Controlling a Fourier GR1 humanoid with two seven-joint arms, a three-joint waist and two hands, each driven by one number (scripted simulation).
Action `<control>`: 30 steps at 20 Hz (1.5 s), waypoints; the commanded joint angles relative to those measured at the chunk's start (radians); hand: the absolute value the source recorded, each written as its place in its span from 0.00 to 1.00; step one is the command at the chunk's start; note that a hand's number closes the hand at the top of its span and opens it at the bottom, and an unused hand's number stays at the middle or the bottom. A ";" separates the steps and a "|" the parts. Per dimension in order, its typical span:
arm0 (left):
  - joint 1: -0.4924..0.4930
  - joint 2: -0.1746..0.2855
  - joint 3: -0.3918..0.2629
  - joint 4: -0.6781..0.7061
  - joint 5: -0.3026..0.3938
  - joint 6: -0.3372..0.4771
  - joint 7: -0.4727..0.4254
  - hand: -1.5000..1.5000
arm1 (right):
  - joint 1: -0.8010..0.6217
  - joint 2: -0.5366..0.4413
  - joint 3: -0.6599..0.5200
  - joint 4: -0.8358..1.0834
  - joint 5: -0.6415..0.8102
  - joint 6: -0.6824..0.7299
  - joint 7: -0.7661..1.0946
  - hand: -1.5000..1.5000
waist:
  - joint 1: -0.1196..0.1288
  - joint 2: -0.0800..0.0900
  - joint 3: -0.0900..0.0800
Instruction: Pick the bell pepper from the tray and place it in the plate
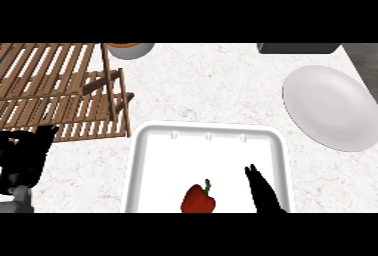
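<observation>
bell pepper [199, 199], red with a short green stem pointing up and away, lies inside the white tray [207, 150], in its near half and a little left of the middle, at the lower edge of the head view. the tray sits on the pale speckled counter [207, 90], its rounded rim raised all round and most of its floor bare. the right hand [263, 192] comes in from the lower edge over the tray, just beside the pepper on its right; its fingers [255, 177] are straight and close together, pointing away from the robot, and they hold nothing. a narrow strip of tray floor shows between them and the pepper, so the two are apart. the left hand [26, 160] shows at the left edge, beside the tray's left side and well apart from the pepper, its fingers up and relaxed, nothing in them. the white plate [330, 107] lies on the counter to the far right, beyond the tray's far right corner and not touching it. a wooden rack [59, 95] of slats fills the upper left, its near edge just beside the tray's far left corner. a grey bowl [129, 49] with something orange in it stands at the top, and a dark grey object [299, 48] is cut off by the top edge above the plate.
</observation>
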 commanded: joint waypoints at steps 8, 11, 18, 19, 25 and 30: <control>-0.081 -0.048 -0.086 -0.037 -0.025 -0.069 -0.025 0.50 | -0.161 0.134 0.008 -0.016 0.093 0.376 0.370 0.00 | 0.006 -0.002 0.011; -0.150 -0.060 -0.114 -0.021 -0.064 -0.029 0.036 0.50 | -0.210 0.209 0.020 0.016 0.105 0.424 0.422 0.00 | -0.001 -0.001 0.011; -0.111 -0.057 -0.089 -0.047 -0.049 -0.059 0.014 0.50 | -0.307 0.279 -0.073 0.172 0.063 0.466 0.406 0.00 | 0.009 -0.002 0.012; -0.115 -0.041 -0.080 -0.075 -0.046 -0.055 0.051 0.50 | -0.256 0.257 -0.044 0.152 0.085 0.439 0.401 0.00 | 0.006 -0.004 0.012; -0.129 -0.065 -0.081 -0.035 -0.063 -0.060 0.039 0.50 | -0.285 0.324 -0.025 0.216 0.135 0.437 0.417 0.00 | 0.003 -0.004 0.012; -0.110 -0.070 -0.063 -0.031 -0.071 -0.095 0.010 0.50 | -0.332 0.336 -0.001 0.272 0.075 0.478 0.453 0.00 | 0.010 -0.004 0.012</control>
